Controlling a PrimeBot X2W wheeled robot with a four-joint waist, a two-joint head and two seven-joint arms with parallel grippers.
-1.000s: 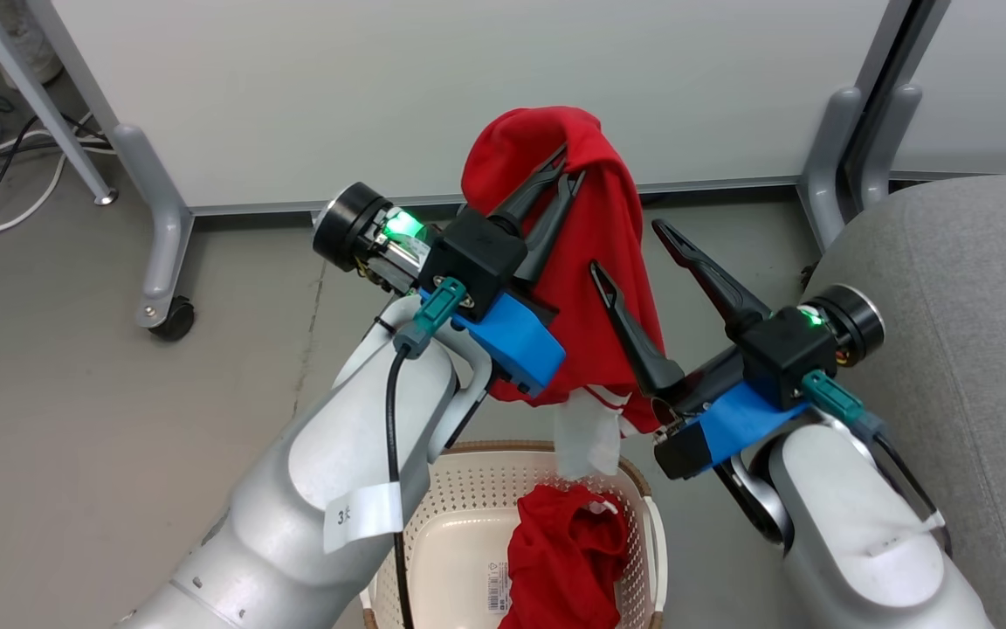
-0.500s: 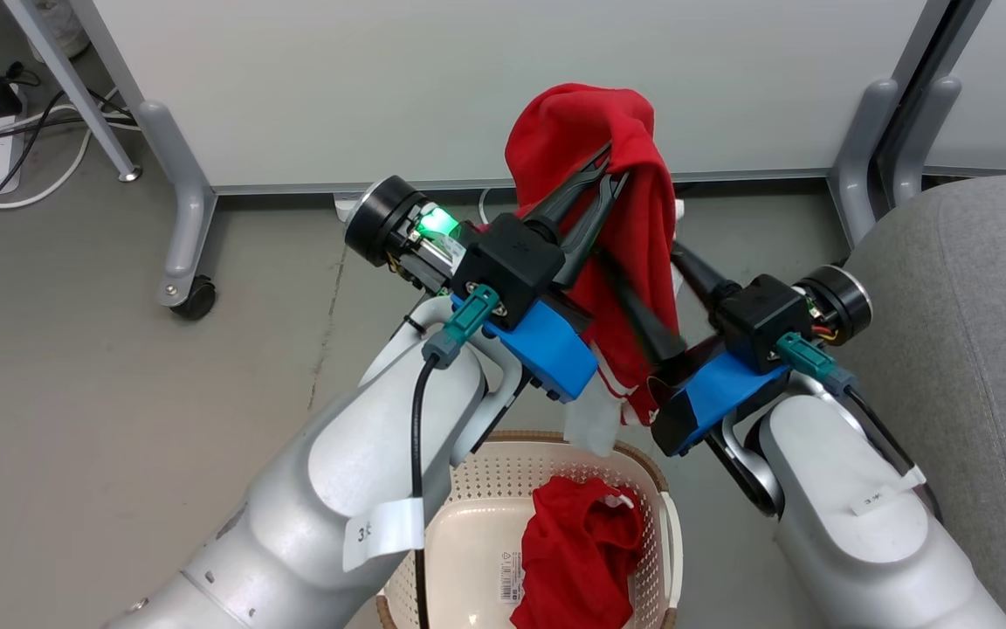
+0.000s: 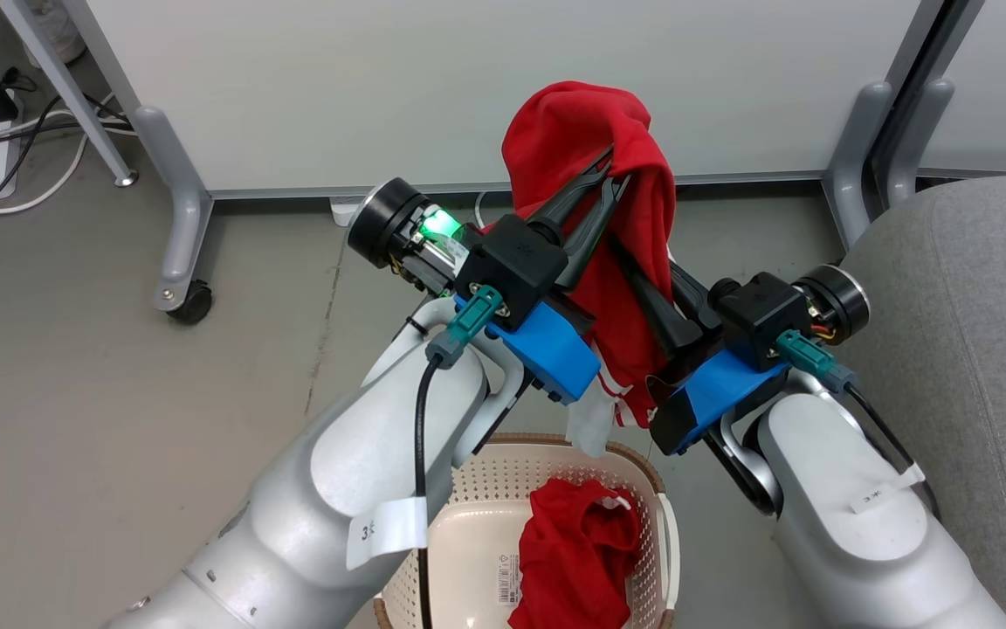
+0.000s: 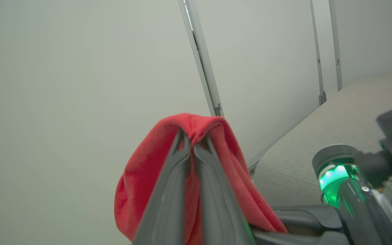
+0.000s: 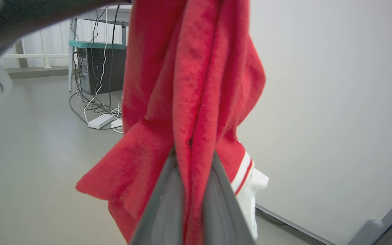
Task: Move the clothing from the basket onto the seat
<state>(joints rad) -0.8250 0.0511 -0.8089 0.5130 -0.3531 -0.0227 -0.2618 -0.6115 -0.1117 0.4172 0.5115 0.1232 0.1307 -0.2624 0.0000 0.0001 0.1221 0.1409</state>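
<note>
Since a second ago the right gripper [image 5: 193, 153] is no longer wide open. Its two fingers now press together on the red cloth [image 3: 573, 131] and pinch a fold low down. The left gripper [image 3: 617, 166] is shut on the same cloth and holds it by the top, so the cloth drapes over its tips like a hood.

In the head view both grippers hold the cloth up in the air, from the middle toward 12 o'clock. The right gripper is at 4 o'clock from the left one. The cloth's white end hangs down toward 6 o'clock, just over the far rim of the basket [image 3: 512, 476].

The basket sits on the floor [image 3: 119, 437] at 6 o'clock. A second cloth [image 3: 577, 559], also red, lies inside it on the 3 o'clock side, just beside a sticker [image 3: 510, 584]. The grey seat [image 3: 974, 288] is at 3 o'clock, apart from the held cloth.
</note>
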